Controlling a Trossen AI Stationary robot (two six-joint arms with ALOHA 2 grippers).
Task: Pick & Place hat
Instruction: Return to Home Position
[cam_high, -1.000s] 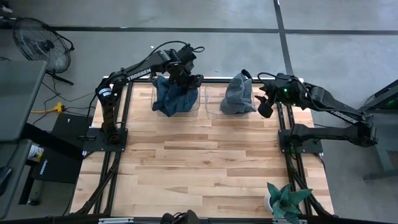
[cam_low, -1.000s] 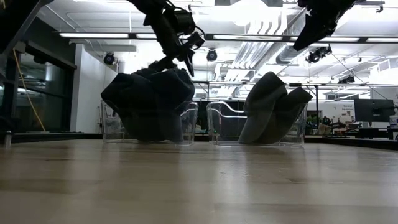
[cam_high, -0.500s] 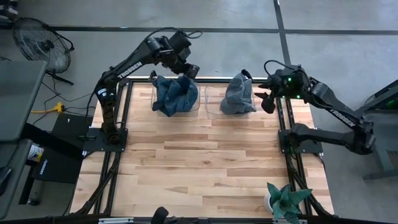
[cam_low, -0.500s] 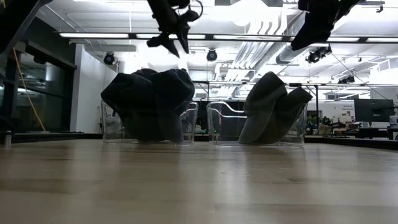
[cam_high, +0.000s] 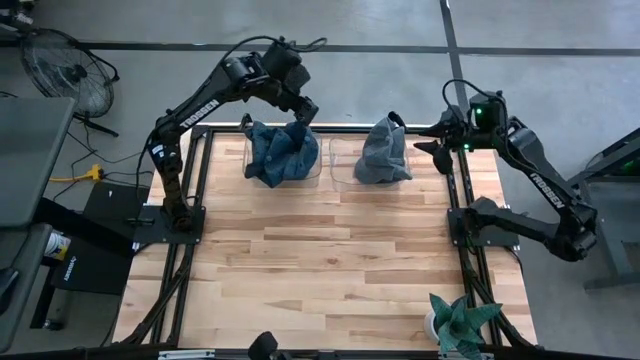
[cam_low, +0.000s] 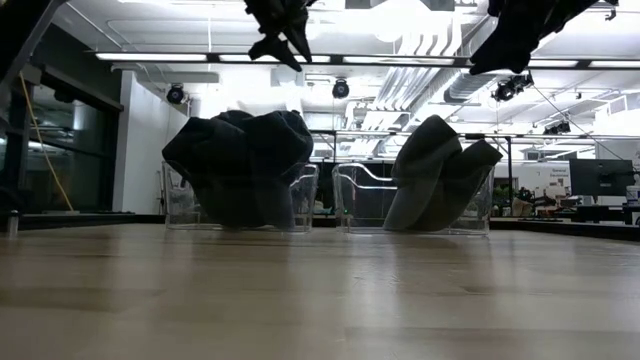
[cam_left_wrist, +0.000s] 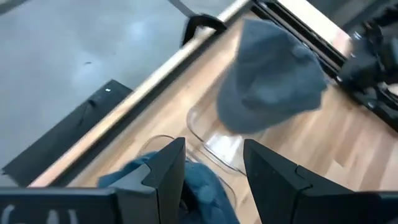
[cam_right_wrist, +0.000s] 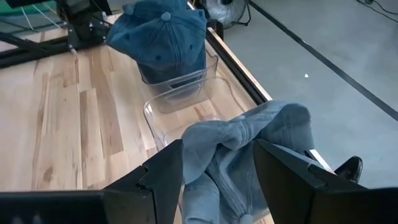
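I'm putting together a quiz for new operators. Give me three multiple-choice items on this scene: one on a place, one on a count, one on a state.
1. Where are the dark blue caps? A) in the left bin B) on the bare wood C) in a gripper
2. How many transparent bins stand on the table? A) one B) two C) three
3. The left gripper is: A) shut on a cap B) open and empty C) resting on a bin
Answers: 1 A, they pile up inside its walls; 2 B, the left bin and the right bin stand side by side; 3 B, its fingers stand apart in the air, as do those of the right gripper.
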